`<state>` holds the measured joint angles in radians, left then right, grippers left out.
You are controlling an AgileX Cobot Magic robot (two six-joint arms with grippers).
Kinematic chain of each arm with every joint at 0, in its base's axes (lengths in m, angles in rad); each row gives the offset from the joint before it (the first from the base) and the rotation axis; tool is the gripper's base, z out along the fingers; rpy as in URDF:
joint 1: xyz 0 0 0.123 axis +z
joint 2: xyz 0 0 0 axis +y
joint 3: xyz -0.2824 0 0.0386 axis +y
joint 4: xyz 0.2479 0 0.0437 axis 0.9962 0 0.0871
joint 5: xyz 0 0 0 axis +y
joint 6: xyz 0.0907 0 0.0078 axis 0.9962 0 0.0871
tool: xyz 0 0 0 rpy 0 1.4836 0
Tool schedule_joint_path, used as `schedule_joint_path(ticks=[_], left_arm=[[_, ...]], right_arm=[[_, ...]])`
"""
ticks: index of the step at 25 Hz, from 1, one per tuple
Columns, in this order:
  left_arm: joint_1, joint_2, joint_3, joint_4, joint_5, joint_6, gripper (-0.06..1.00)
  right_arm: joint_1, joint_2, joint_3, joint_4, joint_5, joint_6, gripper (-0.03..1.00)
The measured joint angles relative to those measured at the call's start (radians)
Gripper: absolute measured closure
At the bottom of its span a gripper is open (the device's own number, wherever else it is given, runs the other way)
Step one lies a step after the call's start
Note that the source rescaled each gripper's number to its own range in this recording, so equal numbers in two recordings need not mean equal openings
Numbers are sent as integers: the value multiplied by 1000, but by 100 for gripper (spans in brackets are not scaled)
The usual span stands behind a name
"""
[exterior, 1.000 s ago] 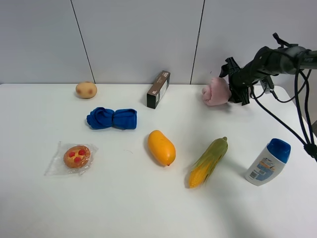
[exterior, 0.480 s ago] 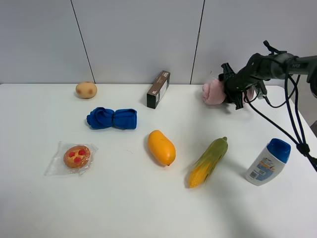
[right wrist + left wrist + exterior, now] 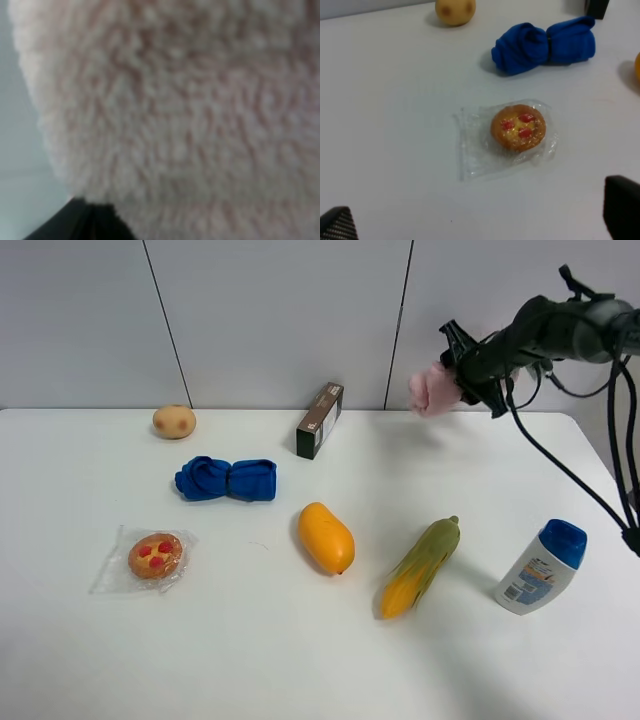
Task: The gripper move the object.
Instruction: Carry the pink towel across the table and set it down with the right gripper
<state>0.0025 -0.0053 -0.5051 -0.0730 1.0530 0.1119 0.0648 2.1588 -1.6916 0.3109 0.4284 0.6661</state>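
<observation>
- Your right gripper (image 3: 460, 380) is clamped on the pink rolled towel (image 3: 431, 390). It holds the towel in the air above the far right of the white table (image 3: 300, 660), where the high camera sees it against the grey wall (image 3: 280, 310).
- Black cables (image 3: 560, 455) loop down from the right arm past the table's right edge.
- In the right wrist view, the pink rolled towel (image 3: 175, 110) fills nearly the whole picture, its fluffy pile blurred by closeness. Only a sliver of black gripper shows at one corner.
- Your left gripper (image 3: 480, 222) stands wide apart and empty, its two black fingers (image 3: 622, 212) showing at opposite corners of the left wrist view.
- Ahead of the left gripper lies a wrapped tart (image 3: 518, 127) in clear plastic. The blue rolled cloth (image 3: 545, 45) and a potato (image 3: 455, 10) lie farther on.
- From the high camera, a dark box (image 3: 320, 420) stands near the table's back edge, well left of the raised towel.
- An orange mango (image 3: 326, 537) lies mid-table, with an ear of corn (image 3: 420, 566) near it on the right.
- A white bottle with a blue cap (image 3: 541, 566) stands near the right edge, apart from the corn.
</observation>
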Motion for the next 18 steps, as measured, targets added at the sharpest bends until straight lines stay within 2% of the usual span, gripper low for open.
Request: schedule_joint_path(ticks=[3, 9, 13, 18], left_arm=[[0, 0, 0, 0, 0, 0, -6], [0, 0, 0, 0, 0, 0, -6], [0, 0, 0, 0, 0, 0, -6], [0, 0, 0, 0, 0, 0, -6]], right_arm=[[28, -74, 0, 2, 67, -164, 97], [121, -188, 0, 2, 303, -566, 97], [228, -253, 0, 0, 479, -910, 97], [415, -301, 0, -7, 662, -1300, 97]])
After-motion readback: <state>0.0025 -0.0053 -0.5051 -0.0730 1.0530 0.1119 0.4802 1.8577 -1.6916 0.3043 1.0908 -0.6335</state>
